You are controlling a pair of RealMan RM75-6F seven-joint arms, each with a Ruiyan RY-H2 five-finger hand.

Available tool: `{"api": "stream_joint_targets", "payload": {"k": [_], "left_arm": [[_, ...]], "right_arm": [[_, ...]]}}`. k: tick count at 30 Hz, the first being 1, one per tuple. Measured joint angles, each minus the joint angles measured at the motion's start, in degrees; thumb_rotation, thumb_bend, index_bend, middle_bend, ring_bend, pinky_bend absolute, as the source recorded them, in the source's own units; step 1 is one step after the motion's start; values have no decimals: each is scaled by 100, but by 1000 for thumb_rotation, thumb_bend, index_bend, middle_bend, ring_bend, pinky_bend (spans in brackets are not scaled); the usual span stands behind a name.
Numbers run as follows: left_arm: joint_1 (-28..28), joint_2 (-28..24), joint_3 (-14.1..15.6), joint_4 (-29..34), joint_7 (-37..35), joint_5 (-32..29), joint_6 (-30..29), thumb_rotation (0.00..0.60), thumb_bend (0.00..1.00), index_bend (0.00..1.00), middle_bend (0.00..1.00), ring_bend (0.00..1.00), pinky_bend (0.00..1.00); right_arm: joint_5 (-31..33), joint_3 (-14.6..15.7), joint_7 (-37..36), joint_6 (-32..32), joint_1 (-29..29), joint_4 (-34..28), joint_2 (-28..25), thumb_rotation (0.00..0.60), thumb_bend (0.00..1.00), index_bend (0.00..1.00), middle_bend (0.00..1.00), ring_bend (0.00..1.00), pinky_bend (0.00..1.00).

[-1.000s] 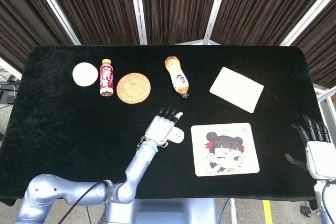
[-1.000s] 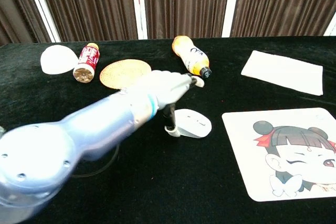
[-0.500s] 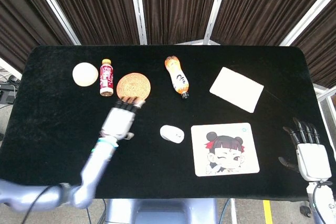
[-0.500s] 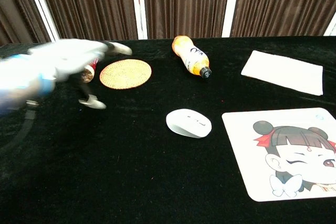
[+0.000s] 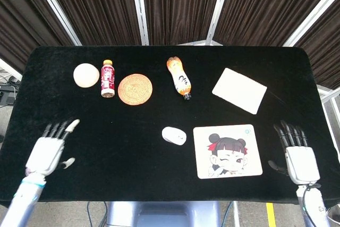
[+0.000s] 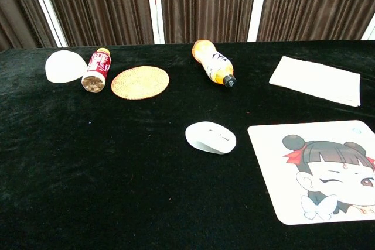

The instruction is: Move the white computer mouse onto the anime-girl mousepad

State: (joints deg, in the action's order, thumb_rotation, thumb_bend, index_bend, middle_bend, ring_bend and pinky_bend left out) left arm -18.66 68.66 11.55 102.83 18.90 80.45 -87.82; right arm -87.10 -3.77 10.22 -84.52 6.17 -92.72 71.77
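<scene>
I've pulled my left hand [image 5: 47,151] back to the bench's front-left corner, fingers spread and empty; my right hand [image 5: 297,155] hovers released by the front-right corner. The smooth white computer mouse [image 5: 175,135] still lies just beside the white anime-girl mousepad [image 5: 227,151], not on it. The orange bottle [image 5: 179,76] and woven coaster [image 5: 135,89] lie nearer the far edge, clear of the path.

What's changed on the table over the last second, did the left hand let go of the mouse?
The left hand pulled back from beside the mouse to the table's near-left corner, open and holding nothing. The right hand drifted slightly inward, also open. The mouse sits just left of the mousepad, not on it, unmoved. Bottles, coaster and cloth stayed put.
</scene>
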Motion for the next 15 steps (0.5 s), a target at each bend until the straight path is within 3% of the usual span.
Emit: {"api": "stream_joint_targets", "payload": {"k": [6,15], "left_arm": [[666,-9,157,-863,-675,651,-693,600,124,0,0,0,0],[978,67,9,-1402,-1375,960,-770,600,125,0,0,0,0]], "right_arm": [[18,-10,546,242,178,-402,342,600,35,28,0,0,0],[431,-265,1792,723,658,-863,1362,600,46,39,0,0,0]]}}
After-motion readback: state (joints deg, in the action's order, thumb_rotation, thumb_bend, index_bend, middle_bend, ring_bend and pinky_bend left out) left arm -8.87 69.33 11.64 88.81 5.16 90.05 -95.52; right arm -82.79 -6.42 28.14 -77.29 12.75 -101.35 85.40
